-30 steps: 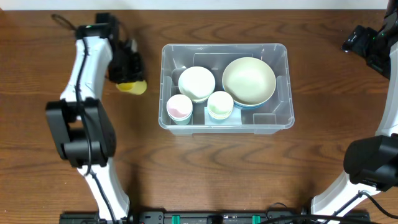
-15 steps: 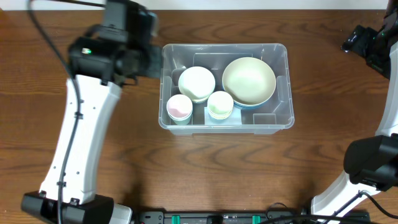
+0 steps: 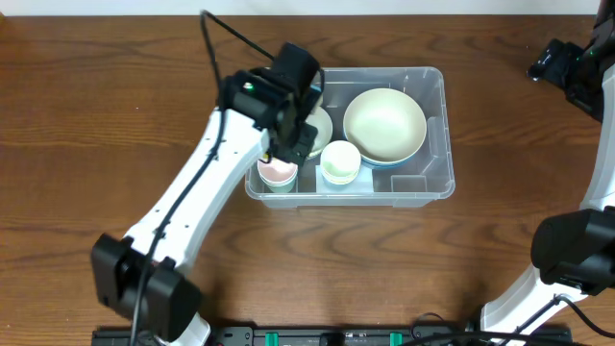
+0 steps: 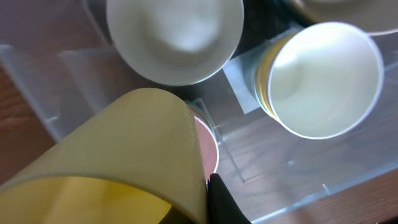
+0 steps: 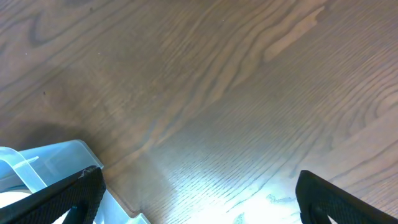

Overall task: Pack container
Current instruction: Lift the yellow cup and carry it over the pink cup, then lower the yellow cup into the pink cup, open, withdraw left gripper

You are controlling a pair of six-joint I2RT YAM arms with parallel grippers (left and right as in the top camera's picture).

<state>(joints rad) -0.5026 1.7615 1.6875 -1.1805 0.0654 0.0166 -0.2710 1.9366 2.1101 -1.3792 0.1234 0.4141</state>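
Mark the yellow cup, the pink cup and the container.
yellow cup [image 4: 124,149]: left wrist view, its outer side wall.
pink cup [image 3: 279,174]: overhead view, its pink inside.
container [image 3: 404,195]: overhead view, its near wall.
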